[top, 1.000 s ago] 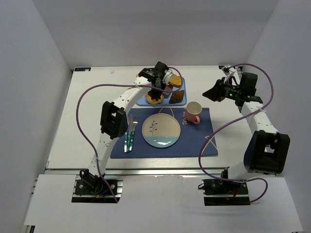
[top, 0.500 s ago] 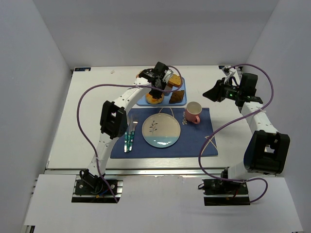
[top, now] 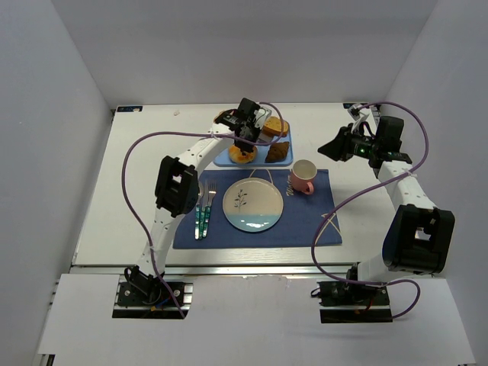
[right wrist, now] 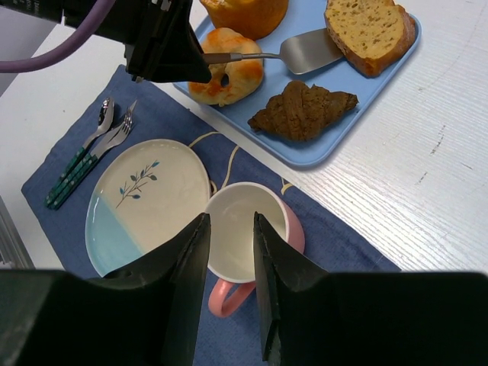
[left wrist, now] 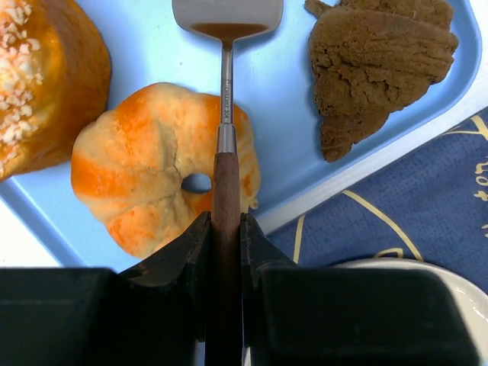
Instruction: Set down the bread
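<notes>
The bread [right wrist: 370, 34], a golden slice with dark specks, lies at the far right corner of the blue tray [right wrist: 305, 156], and shows in the top view as the bread [top: 274, 127]. My left gripper [left wrist: 226, 221] is shut on the brown handle of a spatula [left wrist: 226, 183]. Its metal blade [right wrist: 309, 49] rests on the tray with its edge against the bread's near side. The shaft passes over a glazed donut [left wrist: 164, 164]. My right gripper [right wrist: 229, 221] hangs open and empty, well above a pink mug [right wrist: 244, 236].
The tray also carries a dark brown croissant [right wrist: 301, 110] and an orange bun [right wrist: 244, 11]. On the blue placemat [top: 305, 221] lie a cream and blue plate [top: 252, 204], the mug [top: 303, 177], and a fork and spoon [top: 202, 210].
My left gripper and the spatula have shifted slightly left and toward the back of the tray. The right arm has stayed still.
</notes>
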{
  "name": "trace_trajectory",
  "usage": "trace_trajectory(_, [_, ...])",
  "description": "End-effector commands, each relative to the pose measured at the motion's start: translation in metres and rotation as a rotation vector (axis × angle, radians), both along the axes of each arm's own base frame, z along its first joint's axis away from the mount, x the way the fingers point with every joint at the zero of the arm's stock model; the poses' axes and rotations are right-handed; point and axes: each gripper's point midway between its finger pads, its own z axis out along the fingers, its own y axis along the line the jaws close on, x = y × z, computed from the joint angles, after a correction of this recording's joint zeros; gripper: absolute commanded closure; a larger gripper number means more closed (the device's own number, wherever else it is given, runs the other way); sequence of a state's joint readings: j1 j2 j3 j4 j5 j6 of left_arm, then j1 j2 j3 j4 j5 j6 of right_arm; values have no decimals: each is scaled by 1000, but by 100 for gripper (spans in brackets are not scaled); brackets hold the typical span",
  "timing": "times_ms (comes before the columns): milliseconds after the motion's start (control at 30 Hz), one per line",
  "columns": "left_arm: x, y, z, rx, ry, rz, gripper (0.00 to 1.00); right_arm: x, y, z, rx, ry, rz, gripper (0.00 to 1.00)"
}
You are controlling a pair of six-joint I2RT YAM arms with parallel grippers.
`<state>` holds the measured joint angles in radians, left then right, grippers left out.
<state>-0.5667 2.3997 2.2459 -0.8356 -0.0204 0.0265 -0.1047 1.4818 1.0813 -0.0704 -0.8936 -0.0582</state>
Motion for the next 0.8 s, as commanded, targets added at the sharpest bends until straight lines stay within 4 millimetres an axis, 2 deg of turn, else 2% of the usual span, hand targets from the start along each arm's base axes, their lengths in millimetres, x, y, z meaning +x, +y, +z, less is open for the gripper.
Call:
trace_trajectory(0, [14, -9, 24, -77, -77, -48, 100, -1, 0, 5, 7, -32, 10, 65])
trace_trajectory(133, [14, -10, 16, -96, -77, -76, 100, -1, 0, 5, 6, -33, 9, 65])
trace_trajectory(167, [17, -13, 22, -115, -105, -84, 100, -1, 0, 4, 4, -33, 8, 64])
trace_trajectory(200, [12, -11, 10, -107, -85, -91, 100, -1, 0, 5, 4, -34, 8, 64])
trace_trajectory(233, [11, -12, 9, -117, -88, -96, 100, -1, 0, 3, 5, -30, 8, 64])
trace_trajectory(267, [15, -13, 16, -140, -117, -94, 100, -1, -1, 3, 3, -33, 7, 65])
trace_trajectory(300, [11, -9, 6, -137, -98, -92, 100, -1, -1, 3, 1, -32, 6, 64])
trace_trajectory(367, [14, -9, 8, -161, -128, -89, 100, -1, -1, 2, 0, -33, 7, 64])
trace_trajectory(400, [8, -7, 5, -162, -121, -91, 100, -1, -1, 2, 0, -31, 7, 64])
trace_trajectory(533, [7, 0, 10, -191, -157, -76, 100, -1, -1, 1, 1, -28, 9, 65])
trace_trajectory(600, [10, 0, 22, -210, -197, -74, 100, -1, -1, 2, 1, -30, 9, 64])
trace_trajectory(633, [8, 2, 19, -209, -194, -72, 100, -2, -1, 1, 1, -28, 9, 64])
trace_trajectory(767, [10, 1, 31, -230, -237, -73, 100, -2, 0, 0, 2, -24, 12, 64])
